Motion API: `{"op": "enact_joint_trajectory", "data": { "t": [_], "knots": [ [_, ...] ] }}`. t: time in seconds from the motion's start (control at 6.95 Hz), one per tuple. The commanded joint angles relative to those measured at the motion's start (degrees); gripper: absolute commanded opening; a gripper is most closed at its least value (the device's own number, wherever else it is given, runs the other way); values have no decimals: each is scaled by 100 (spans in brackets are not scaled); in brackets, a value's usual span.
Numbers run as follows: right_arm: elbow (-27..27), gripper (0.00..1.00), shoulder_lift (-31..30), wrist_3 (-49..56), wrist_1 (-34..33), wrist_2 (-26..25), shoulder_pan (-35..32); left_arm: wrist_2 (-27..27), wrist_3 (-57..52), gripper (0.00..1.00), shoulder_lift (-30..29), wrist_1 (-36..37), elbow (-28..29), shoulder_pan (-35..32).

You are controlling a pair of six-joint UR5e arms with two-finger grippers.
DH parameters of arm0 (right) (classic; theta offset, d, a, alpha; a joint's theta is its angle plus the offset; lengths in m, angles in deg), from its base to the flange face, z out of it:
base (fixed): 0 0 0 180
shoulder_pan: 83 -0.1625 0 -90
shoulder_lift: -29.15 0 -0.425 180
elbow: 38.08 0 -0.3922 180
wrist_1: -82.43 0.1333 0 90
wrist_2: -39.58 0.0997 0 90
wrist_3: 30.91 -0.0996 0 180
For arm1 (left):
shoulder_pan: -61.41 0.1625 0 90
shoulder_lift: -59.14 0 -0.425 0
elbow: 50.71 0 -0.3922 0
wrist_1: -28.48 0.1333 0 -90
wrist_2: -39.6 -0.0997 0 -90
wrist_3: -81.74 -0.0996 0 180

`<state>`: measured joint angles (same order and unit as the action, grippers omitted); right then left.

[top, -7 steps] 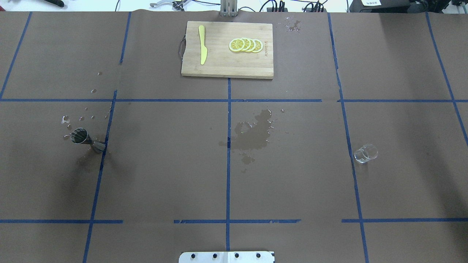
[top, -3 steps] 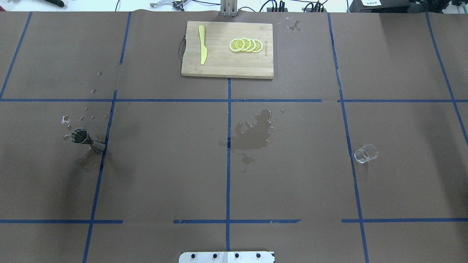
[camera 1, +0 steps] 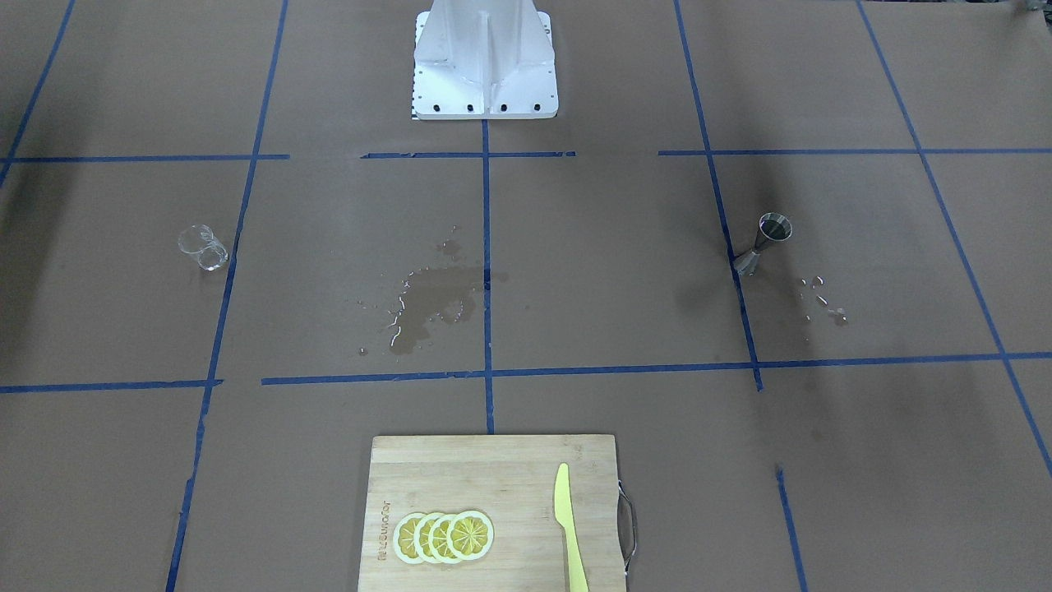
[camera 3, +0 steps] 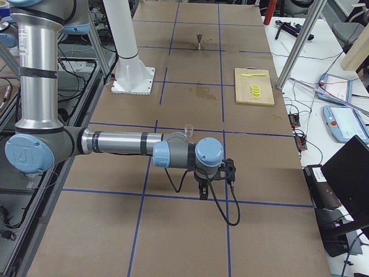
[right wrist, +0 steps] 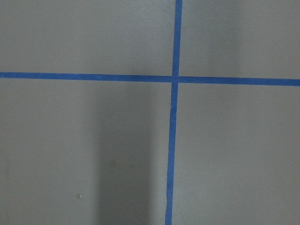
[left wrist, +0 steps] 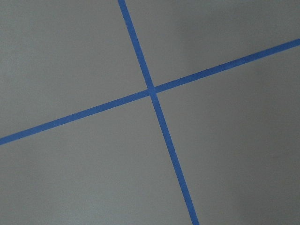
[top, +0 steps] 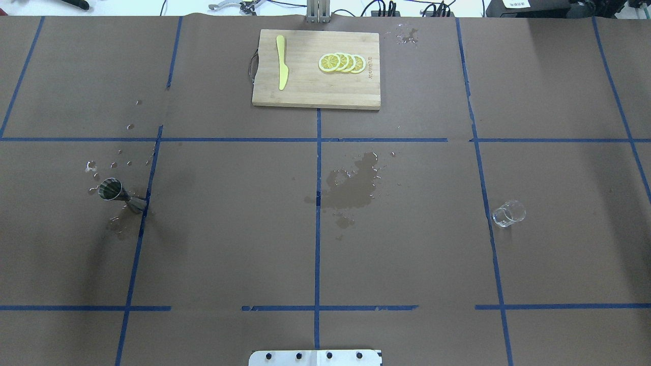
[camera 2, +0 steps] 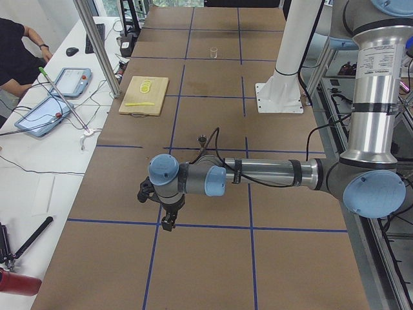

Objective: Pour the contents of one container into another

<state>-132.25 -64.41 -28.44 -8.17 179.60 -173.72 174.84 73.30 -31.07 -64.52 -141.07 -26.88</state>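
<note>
Nothing has moved: glass cup (top: 508,214) and jigger (top: 120,195) stand well apart on the table (top: 229,244), unheld. Left tool (camera 2: 169,218) and right tool (camera 3: 203,191) hover elsewhere, open or closed I cannot tell. Pouring seems unstarted or already over

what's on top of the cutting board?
A yellow knife and a row of overlapping lemon slices lie on the cutting board. Each slice hides part of the next; the wood beneath them is covered.

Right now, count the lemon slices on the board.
4. The slices lie in one overlapping row on the board, right of the knife in the overhead view. The leftmost lies on top; three peek out beyond it. Another could hide underneath.
</note>
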Motion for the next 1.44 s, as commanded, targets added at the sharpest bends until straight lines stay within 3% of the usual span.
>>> {"op": "enact_joint_trajectory", "data": {
  "t": [0.0, 0.43, 0.86, 1.29],
  "knots": [
    [22, 100, 13, 7, 7, -1, -16, -6, 997, 100, 12, -427, -8, -75],
    [4, 100, 4, -298, 60, -27, -25, -15, 1098, 100, 29, -518, 10, -66],
    [39, 100, -75, -695, 656, -54, -25, -15, 1081, 100, 12, -535, -25, -66],
    [39, 100, -40, -722, 666, -45, -25, -15, 1081, 100, 20, -641, -17, -66]
  ]
}}
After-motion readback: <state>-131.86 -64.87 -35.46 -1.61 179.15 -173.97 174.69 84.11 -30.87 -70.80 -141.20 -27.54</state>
